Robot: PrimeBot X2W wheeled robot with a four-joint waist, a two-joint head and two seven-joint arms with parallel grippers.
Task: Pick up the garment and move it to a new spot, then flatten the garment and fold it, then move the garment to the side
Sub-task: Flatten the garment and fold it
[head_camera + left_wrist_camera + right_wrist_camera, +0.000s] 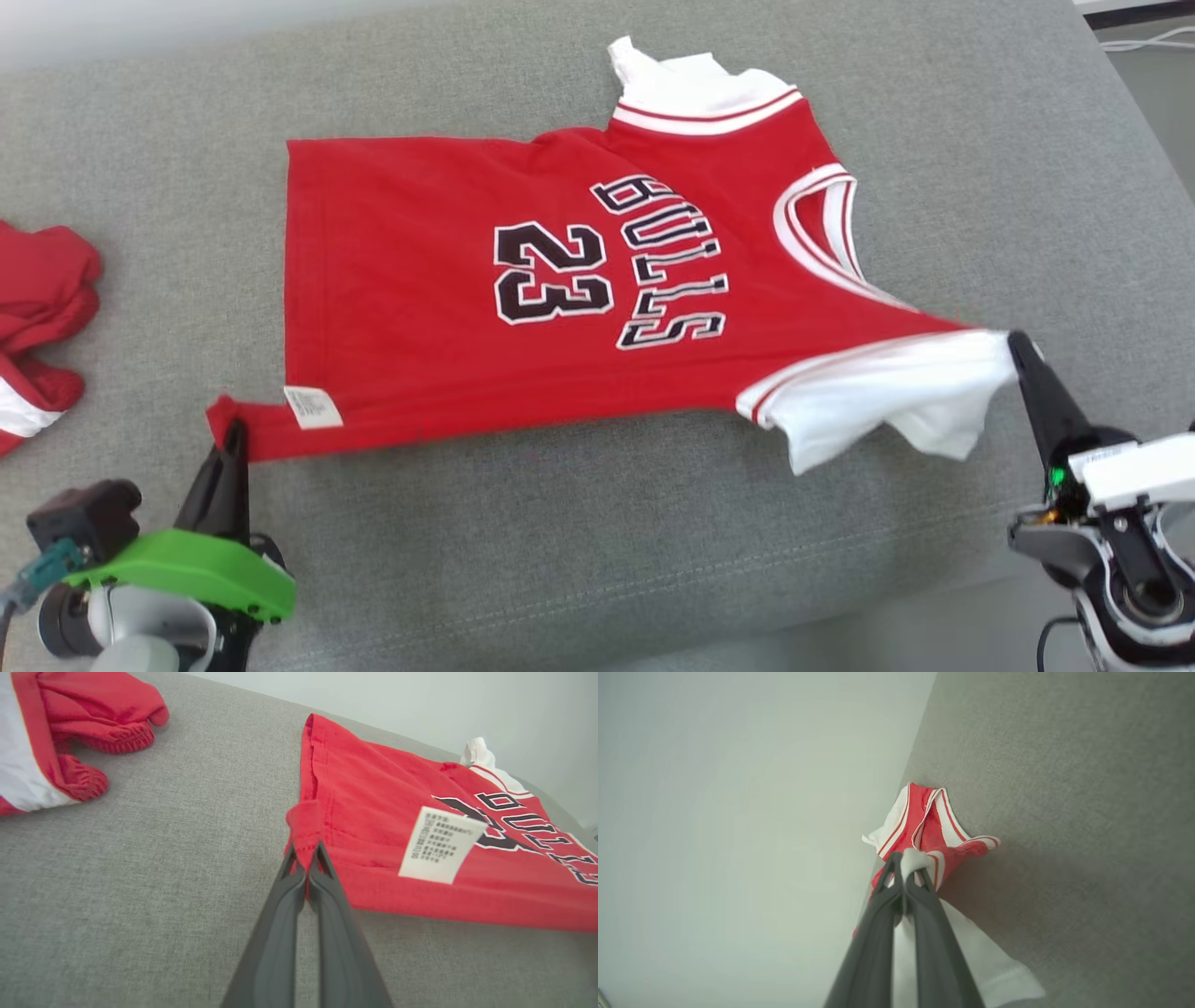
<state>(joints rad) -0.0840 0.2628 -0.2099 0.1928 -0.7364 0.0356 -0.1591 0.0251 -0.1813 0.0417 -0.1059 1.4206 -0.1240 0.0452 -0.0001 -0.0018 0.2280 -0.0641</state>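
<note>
the garment (pixel 420 280), a red jersey printed "bulls" and "23", lay spread across the middle of the gray fabric surface (pixel 653 560), print facing up. its hem pointed toward the robot's left and its neckline toward the right. its near edge was drawn into a fairly straight line between your two claws.

your left claw (pixel 231 431) was closed tight on the near hem corner, just beside the white care label (pixel 313 407) (the left wrist view had a small fold of red cloth pinched between the fingertips (pixel 327 891)). your right claw (pixel 1016 343) was likewise clamped, on the tip of the near white sleeve (pixel 896 392), which bunched loosely below the stretched edge. in the right wrist view, white cloth showed between its closed fingers.

the far white sleeve (pixel 681 79) lay crumpled by the far edge of the surface. well apart, at the surface's left edge, sat a second red and white garment (pixel 37 308), bunched up.
</note>
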